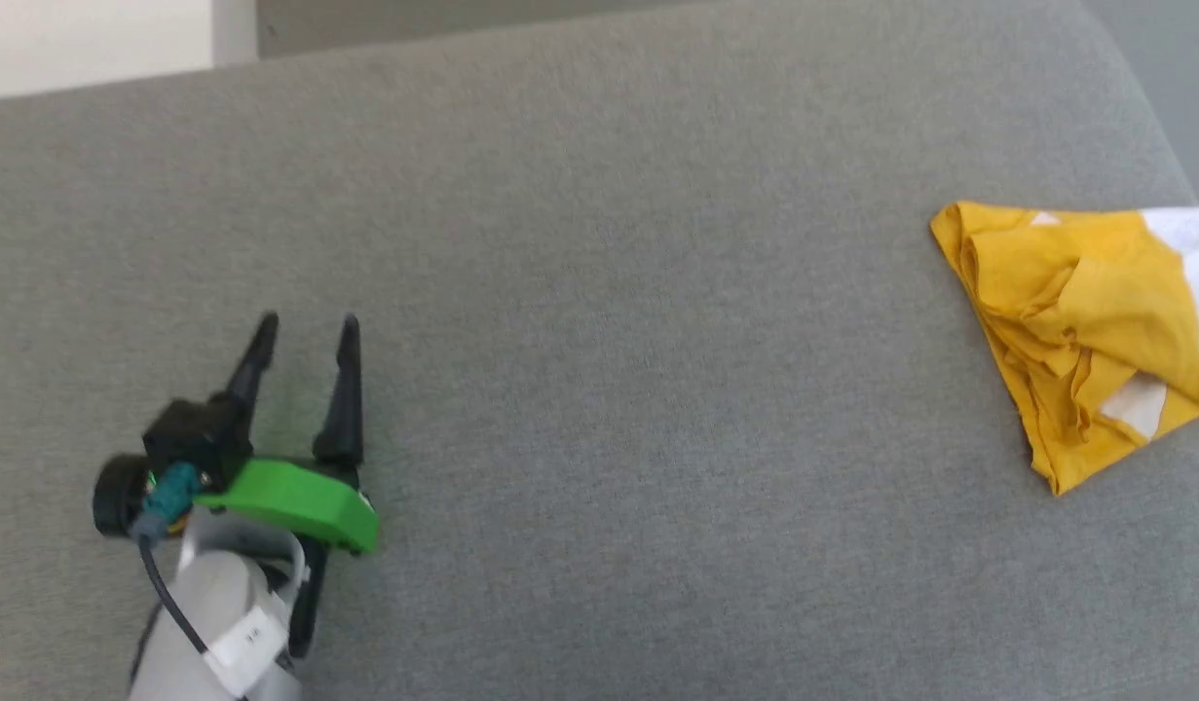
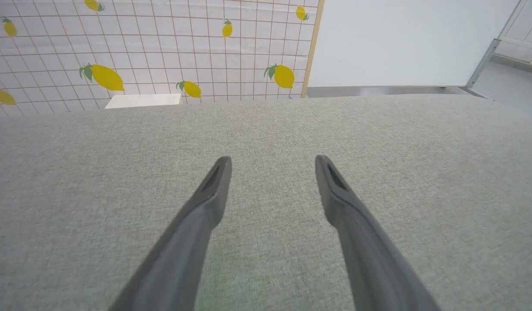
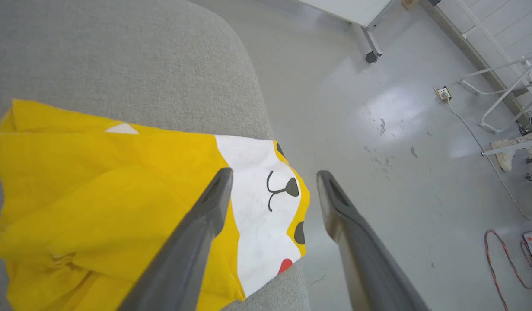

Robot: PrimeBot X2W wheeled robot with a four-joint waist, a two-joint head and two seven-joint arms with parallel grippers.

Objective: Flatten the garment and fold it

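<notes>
Our right gripper [image 3: 275, 172] has its two dark fingers spread wide with nothing between them, poised over the edge of the garment [image 3: 97, 181]. Our left gripper [image 1: 308, 326] is just as wide open and empty, low over the bare grey cushion [image 1: 599, 243] and well apart from the cloth.

The garment lies bunched in a rough triangle at the cushion's right end. Its white muzzle patch sits right at the rim, beside the drop to the floor [image 3: 378, 129].

We judge it light, limp and thin (a T-shirt, so no stiffness to lean on). It should sag from any pinch and drag rather than slide cleanly on the woven cover. We would pinch a single layer at a hem or sleeve edge, not the heaped middle, and draw it inward away from the rim.
</notes>
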